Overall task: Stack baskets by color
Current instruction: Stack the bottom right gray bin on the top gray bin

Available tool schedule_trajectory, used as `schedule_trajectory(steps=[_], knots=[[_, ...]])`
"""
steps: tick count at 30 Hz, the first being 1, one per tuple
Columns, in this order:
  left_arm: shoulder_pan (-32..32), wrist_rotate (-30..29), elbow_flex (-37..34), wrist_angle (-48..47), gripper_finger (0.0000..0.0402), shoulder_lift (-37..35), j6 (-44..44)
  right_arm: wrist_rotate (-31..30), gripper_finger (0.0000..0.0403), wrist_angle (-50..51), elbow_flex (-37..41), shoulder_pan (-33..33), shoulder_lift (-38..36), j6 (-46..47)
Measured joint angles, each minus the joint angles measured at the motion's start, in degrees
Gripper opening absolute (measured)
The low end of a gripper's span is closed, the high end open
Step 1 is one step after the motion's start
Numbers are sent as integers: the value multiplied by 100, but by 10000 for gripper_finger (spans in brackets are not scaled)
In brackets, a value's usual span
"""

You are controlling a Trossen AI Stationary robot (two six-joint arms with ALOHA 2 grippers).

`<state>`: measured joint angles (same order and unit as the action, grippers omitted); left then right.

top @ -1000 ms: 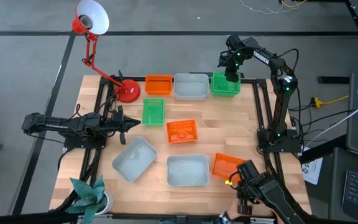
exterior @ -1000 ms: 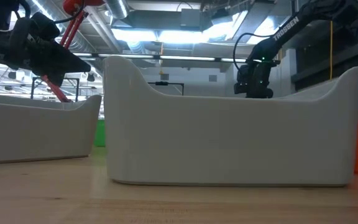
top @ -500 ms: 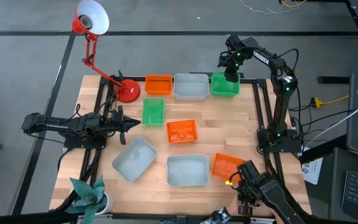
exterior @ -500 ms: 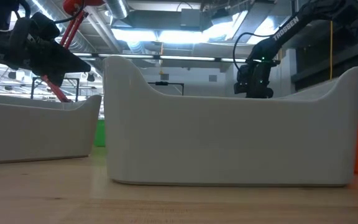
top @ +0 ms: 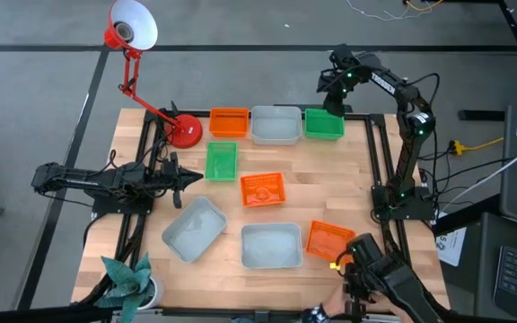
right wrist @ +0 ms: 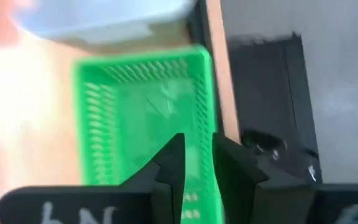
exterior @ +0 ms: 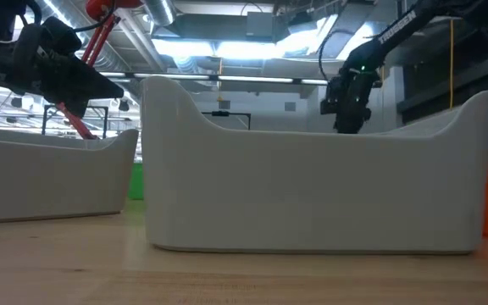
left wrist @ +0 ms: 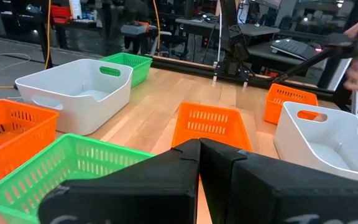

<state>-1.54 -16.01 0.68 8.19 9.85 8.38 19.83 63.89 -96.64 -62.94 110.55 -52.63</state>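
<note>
The right gripper hangs above the green basket at the far edge of the wooden surface, its jaws a narrow gap apart and holding nothing. That basket sits just beside a pale grey basket, with an orange basket on the grey one's other side, near the red lamp base. Towards the near edge from the grey basket lie another green basket, two orange baskets and two grey baskets. The left gripper waits beside that second green basket, jaws closed and empty
</note>
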Motion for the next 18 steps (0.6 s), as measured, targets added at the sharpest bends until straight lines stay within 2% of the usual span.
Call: schedule_trajectory(steps=[5, 8, 11, 13, 18], knots=[[0, 0, -1, 2, 0, 0, 0, 1837, 80, 517, 0, 134, -392, 12], [0, 0, -1, 0, 0, 1, -1, 3029, 80, 927, -2, 377, -509, 14], [0, 0, -1, 0, 0, 0, -1, 3917, 80, 1211, -2, 726, -549, 17], [0, 0, 0, 0, 0, 0, 0, 4174, 80, 1333, -2, 995, -570, 17], [0, 0, -1, 0, 0, 0, 0, 3978, 80, 1499, 44, 1727, -573, 13]])
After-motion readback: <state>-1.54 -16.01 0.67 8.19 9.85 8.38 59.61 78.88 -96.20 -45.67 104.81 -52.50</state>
